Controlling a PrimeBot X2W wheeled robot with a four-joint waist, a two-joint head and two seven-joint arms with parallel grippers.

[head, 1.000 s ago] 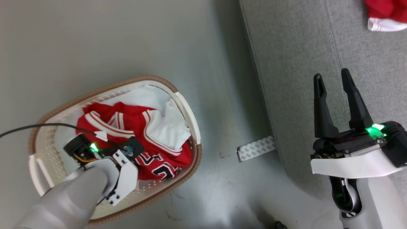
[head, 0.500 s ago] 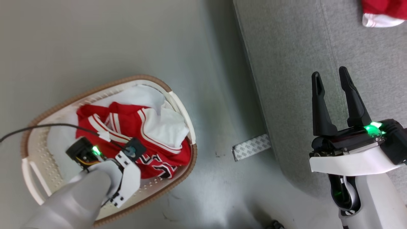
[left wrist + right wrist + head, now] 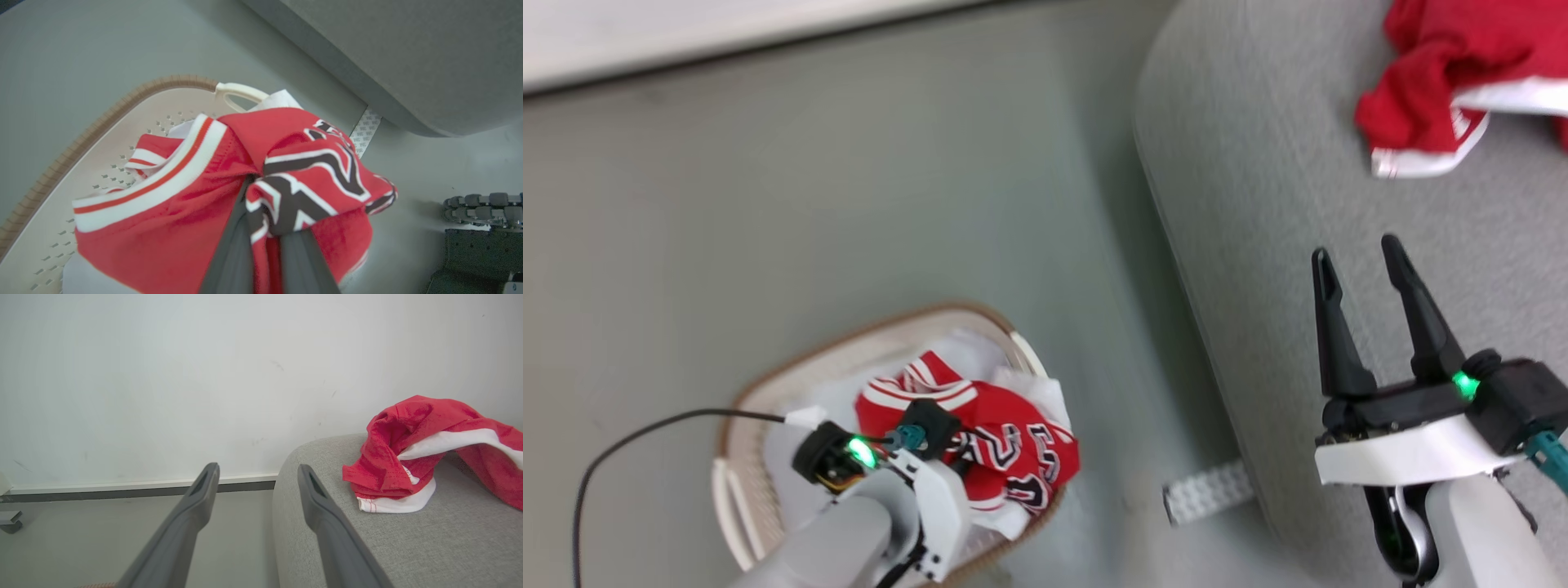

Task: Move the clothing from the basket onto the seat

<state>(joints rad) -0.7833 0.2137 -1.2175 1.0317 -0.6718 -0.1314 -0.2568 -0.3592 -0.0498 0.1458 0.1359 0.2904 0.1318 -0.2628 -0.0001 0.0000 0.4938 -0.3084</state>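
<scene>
Lifting numbered jersey on my left gripper, fingers pinched on red fold. Best rise straight till hem clears basket rim; white cloth may drag along. Jersey drapes over my fingertips, above basket. Seat off right. Right gripper spread, empty.

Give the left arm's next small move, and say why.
Probably raise the left gripper straight up a little. It is shut on the jersey, whose loose folds hang low over the basket, with white cloth under them; clearing the rim first should avoid snagging before swinging to the seat.
</scene>
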